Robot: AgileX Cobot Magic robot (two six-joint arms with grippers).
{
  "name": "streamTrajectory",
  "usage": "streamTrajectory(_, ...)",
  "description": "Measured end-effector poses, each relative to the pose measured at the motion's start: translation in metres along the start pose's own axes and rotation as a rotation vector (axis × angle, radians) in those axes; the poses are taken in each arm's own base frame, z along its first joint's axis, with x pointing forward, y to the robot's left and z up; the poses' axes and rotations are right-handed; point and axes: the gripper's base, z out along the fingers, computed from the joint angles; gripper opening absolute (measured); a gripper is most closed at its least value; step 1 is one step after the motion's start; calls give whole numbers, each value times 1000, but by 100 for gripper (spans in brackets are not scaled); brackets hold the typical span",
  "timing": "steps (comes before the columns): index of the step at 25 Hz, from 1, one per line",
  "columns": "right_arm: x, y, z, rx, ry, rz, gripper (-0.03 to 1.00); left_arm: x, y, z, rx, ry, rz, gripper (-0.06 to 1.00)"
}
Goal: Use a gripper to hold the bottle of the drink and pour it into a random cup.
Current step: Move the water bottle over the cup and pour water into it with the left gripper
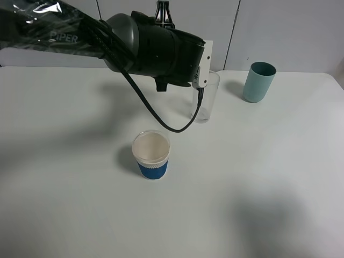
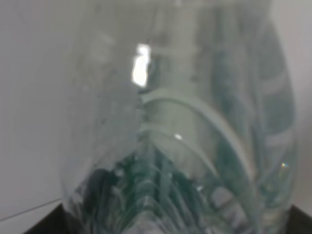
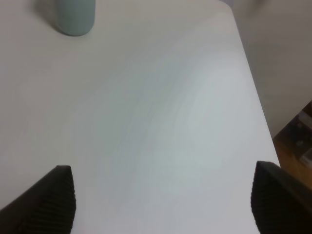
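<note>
One claw does the work here. The left claw (image 2: pixel 173 222) is clamped on the bottle (image 2: pixel 185 136), which fills the left wrist view: clear plastic, green low down, dark jaw tips at either side. You can't see its mouth or fill level there, so tilt is unconfirmed.

In the high view the left wrist hides the bottle completely and overlaps the rim of the tall clear glass (image 1: pixel 206 99). My read is that you're at the pour, or just short of it.

To do it well:
- Get the neck over the glass's middle before rolling.
- Roll the wrist slowly and start the stream thin.
- Don't loosen the squeeze, because thin plastic likely flexes.
- The glass looks narrow and tippy, so don't nudge it with the wrist or the cable (image 1: pixel 161 121) looping beside it.

The paper cup (image 1: pixel 151 156) sits nearer the front and the teal cup (image 1: pixel 259 81) is off to the right. Ignore both.

The right claw (image 3: pixel 163 200) hangs spread wide over the table (image 3: pixel 170 122), gripping nothing. Leave it parked.
</note>
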Motion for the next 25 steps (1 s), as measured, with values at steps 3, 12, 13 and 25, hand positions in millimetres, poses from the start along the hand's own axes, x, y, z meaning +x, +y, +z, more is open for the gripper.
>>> streamTrajectory(3,0,0,0,0,0,0,74,0,0,0,-1,4,3,50)
streamTrajectory(12,0,0,0,0,0,0,74,0,0,0,-5,4,9,50)
streamTrajectory(13,0,0,0,0,0,0,74,0,1,0,-7,3,11,50)
streamTrajectory(25,0,0,0,0,0,0,74,1,1,0,-16,6,32,50)
